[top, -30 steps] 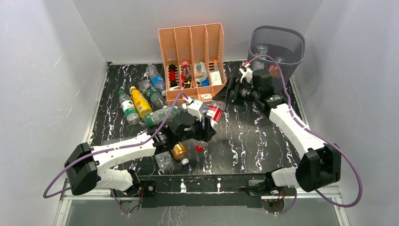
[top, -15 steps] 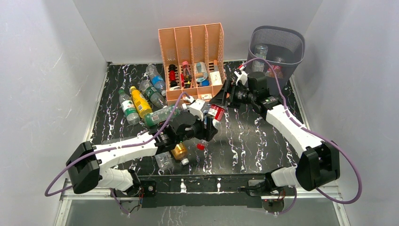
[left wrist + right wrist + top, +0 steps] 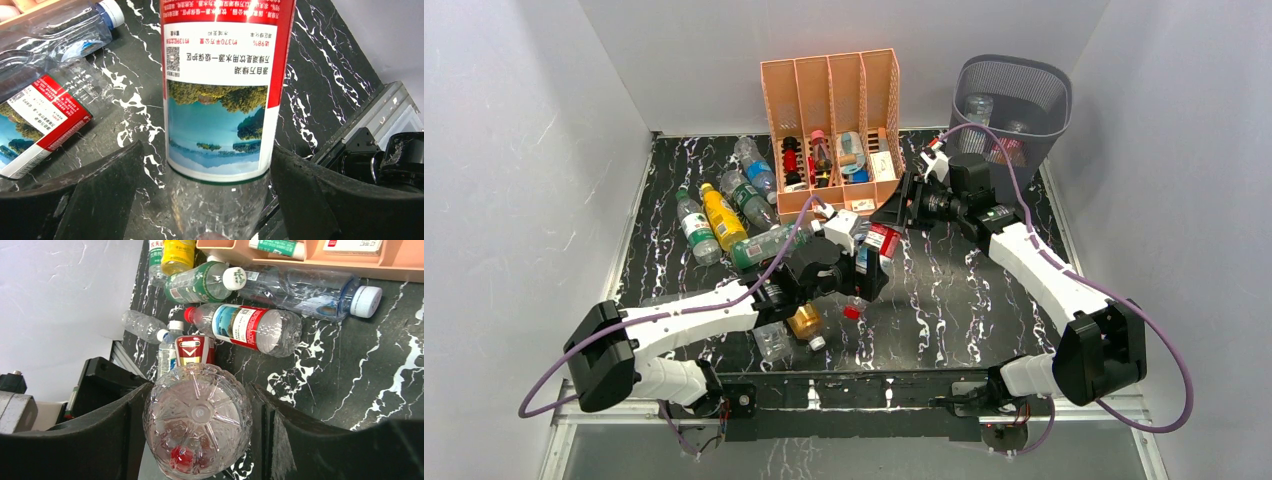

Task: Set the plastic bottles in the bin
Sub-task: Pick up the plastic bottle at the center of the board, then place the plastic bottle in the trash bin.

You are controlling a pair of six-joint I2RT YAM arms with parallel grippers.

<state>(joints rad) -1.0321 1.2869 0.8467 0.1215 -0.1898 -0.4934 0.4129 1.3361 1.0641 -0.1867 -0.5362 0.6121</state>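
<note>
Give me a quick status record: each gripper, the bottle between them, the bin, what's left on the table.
left gripper: open, fingers clear of the red-labelled bottle on both sides
right gripper: closed on that bottle's base end
bin: far right corner, a clear bottle visible inside
table: loose bottles left of the organizer, more by the left arm

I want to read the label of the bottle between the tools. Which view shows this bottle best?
The left wrist view: the red-labelled bottle fills the frame, label facing the camera. The right wrist view shows only its clear base. The top view shows the bottle small and partly hidden.
</note>
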